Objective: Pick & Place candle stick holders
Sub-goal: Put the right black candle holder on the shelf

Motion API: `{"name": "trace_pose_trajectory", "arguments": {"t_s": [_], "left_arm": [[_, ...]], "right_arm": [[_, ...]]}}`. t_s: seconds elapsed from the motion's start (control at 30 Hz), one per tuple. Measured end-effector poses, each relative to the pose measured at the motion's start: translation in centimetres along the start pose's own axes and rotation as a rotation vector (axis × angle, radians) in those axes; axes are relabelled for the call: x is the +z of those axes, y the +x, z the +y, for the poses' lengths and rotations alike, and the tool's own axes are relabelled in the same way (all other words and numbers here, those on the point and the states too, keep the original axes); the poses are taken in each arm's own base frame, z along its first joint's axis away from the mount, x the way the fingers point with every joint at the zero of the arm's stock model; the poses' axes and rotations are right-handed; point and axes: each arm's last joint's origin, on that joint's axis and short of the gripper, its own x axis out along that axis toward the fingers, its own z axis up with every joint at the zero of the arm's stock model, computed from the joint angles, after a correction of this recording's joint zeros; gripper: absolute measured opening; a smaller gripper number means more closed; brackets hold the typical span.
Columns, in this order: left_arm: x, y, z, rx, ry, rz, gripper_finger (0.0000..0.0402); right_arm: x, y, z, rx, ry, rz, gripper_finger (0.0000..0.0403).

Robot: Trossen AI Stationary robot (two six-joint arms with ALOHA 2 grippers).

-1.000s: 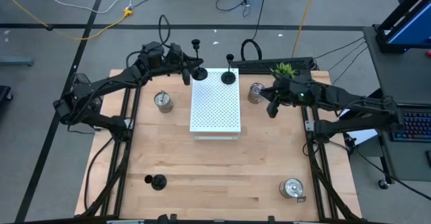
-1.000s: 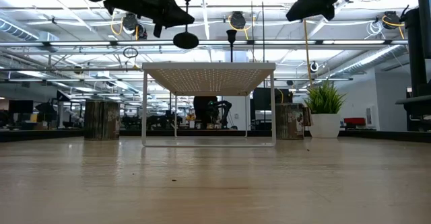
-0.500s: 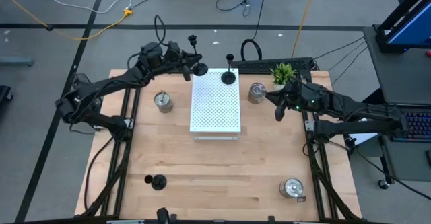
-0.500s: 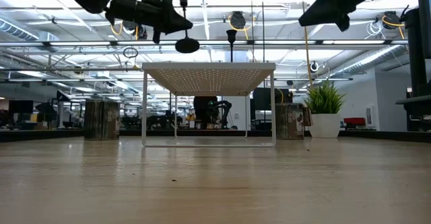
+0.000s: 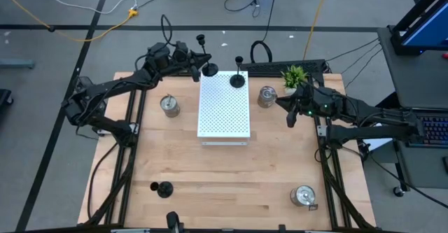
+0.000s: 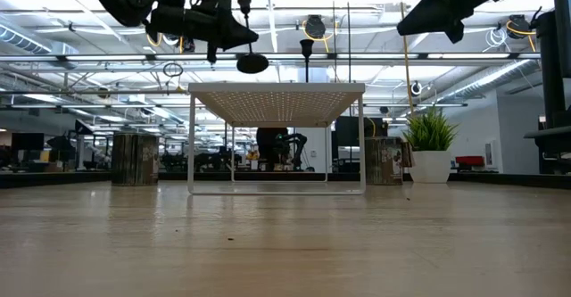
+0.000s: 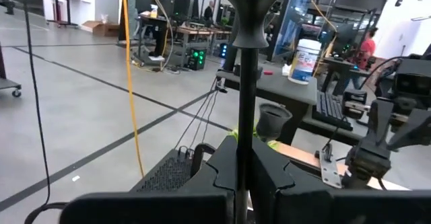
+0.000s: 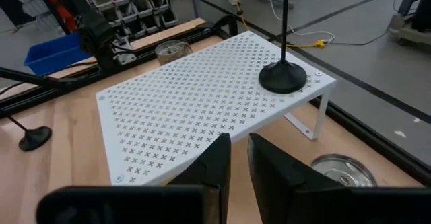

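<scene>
My left gripper (image 5: 195, 66) is shut on a black candle stick holder (image 5: 208, 69), held above the far left corner of the white perforated board (image 5: 224, 110). A second black holder (image 5: 238, 80) stands on its round base at the board's far right. A third black holder (image 5: 164, 189) stands on the table at the near left. Silver-glass holders stand left of the board (image 5: 169, 105), right of it (image 5: 266, 96) and at the near right (image 5: 303, 196). My right gripper (image 5: 288, 116) hovers right of the board, empty, its fingers a narrow gap apart (image 8: 239, 153). My left gripper pinches the black holder's thin stem (image 7: 247, 140) between its two fingers, about midway up (image 6: 241, 31). The fingers come level from the table's left and lie across the stem. The holder is roughly upright, cup on top, its round base (image 6: 252, 62) clear above the board.
A small green potted plant (image 5: 294, 73) stands at the table's far right, just behind my right arm. The board stands on thin legs (image 6: 191, 141) above the table. Open tabletop lies in front of the board (image 5: 231, 177).
My left gripper has carried the black holder a little toward the table's far edge and slightly lower, still upright and clear of the board. My right gripper has drawn back toward the table's right edge, away from the board, then kept still.
</scene>
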Motion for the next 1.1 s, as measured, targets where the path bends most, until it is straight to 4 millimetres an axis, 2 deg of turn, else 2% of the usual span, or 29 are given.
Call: {"name": "trace_pose_trajectory", "arguments": {"t_s": [0.63,0.8,1.1], "left_arm": [[-0.8,0.8,-0.2,-0.03,-0.007,0.02,0.0012],[-3.1,2.3,-0.3,-0.002,-0.003,0.096,0.0012],[-4.9,3.3,0.4,0.039,0.013,0.137,0.0012]], "right_arm": [[0.0,0.0,0.0,0.001,0.004,0.0,0.0043],[0.0,0.0,0.0,0.001,0.005,0.001,0.0043],[0.0,0.0,0.0,0.001,0.005,0.001,0.0043]]}}
